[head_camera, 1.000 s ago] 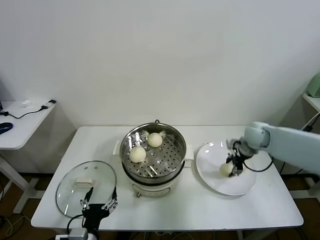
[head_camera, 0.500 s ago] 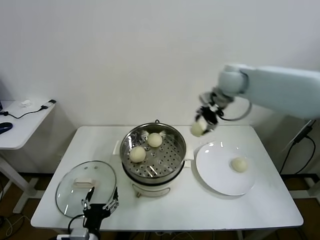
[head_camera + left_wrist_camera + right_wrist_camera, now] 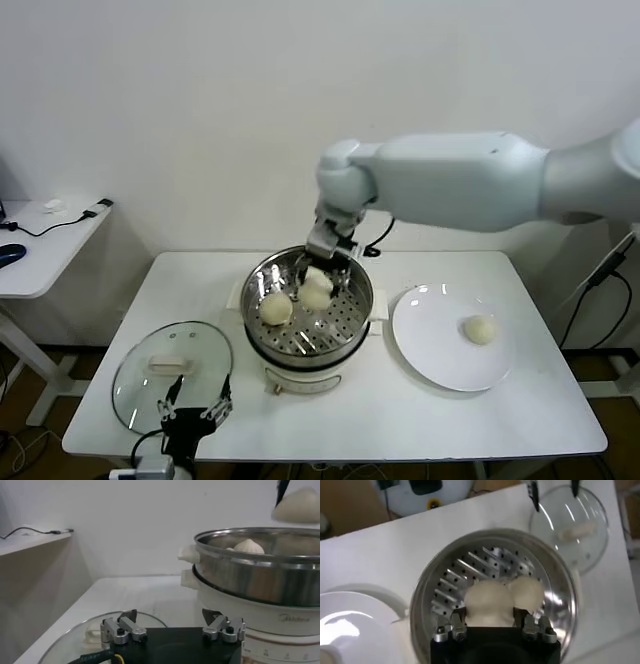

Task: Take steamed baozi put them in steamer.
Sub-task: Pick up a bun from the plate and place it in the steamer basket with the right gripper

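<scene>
- At the desk's near-left edge, left gripper was parked over the glass lid, jaws apart, holding nothing.
- Middle: steamer had two baozi on its floor; one showed beside the held one in the right wrist view.
- Right gripper was over the steamer, jaws closed on held baozi.
- Right: plate had last baozi.

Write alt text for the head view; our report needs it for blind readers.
The right gripper holds a bun over the steamer, which already holds two buns. One more bun sits on the plate; the left gripper rests by the glass lid.
</scene>
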